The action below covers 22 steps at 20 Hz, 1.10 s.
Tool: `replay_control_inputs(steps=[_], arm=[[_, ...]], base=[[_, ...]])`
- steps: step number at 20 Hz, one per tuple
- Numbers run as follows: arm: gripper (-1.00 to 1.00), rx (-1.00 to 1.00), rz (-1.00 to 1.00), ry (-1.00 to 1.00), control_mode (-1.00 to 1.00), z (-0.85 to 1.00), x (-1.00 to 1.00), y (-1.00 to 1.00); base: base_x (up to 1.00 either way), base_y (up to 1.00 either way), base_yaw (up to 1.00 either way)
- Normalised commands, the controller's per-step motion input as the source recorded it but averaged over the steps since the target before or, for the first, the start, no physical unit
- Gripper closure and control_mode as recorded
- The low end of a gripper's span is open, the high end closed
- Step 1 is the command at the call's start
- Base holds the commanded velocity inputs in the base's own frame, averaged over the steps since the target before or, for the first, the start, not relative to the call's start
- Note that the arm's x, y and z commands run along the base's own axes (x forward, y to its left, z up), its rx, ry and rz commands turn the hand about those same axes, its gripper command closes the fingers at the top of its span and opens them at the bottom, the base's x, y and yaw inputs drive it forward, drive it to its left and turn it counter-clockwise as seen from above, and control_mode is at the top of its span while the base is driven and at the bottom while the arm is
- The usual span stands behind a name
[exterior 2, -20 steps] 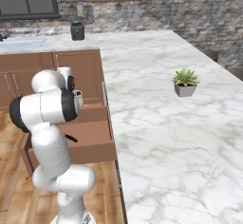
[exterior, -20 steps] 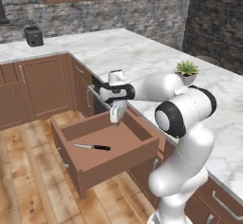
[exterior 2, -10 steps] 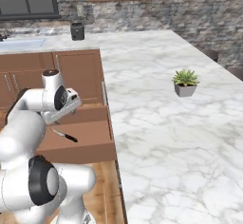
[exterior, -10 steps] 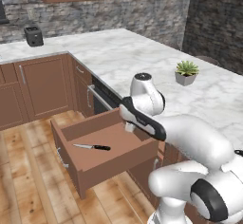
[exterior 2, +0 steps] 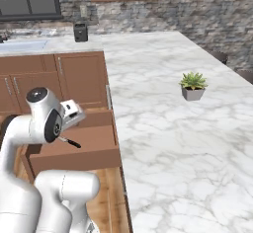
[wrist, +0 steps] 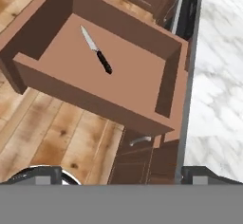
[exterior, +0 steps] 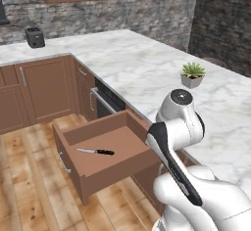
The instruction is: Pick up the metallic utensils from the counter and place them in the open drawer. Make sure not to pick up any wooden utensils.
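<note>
Done: we see the knife [exterior: 95, 151] lying flat in the open drawer [exterior: 105, 176], near the middle of its floor.
Left: we think the small metal spoon is next; we can't spot it.
Claw: our claw [wrist: 121, 178] is apart and holds nothing.
Room: the drawer juts out past the bench [exterior: 147, 68] edge, with bare floor around it.

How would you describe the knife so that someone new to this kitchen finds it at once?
Find the open drawer pulled out below the white marble counter. On its bare floor lies the knife, with a silver blade and black handle, the one thing in there.
</note>
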Motion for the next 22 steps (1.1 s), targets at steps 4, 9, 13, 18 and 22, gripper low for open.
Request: replay_control_inputs(steps=[4,9,13,18,22], arm=[[-1.00,0.00,-0.28,0.18,-1.00,0.55,-0.61,-0.25],[-1.00,0.00,-0.22,0.25,-1.00,0.37,-0.31,-0.04],[-1.00,0.01,-0.17,0.14,-1.00,0.06,-0.05,0.00],[-1.00,0.19,-0.01,0.00,-1.00,0.00,-0.58,-0.12],[-1.00,0.14,0.00,0.00,-1.00,0.00,-0.31,-0.10]], base=[[0.00,0.00,0.00],[0.00,0.00,0.00],[0.00,0.00,0.00],[0.00,0.00,0.00],[0.00,0.00,0.00]])
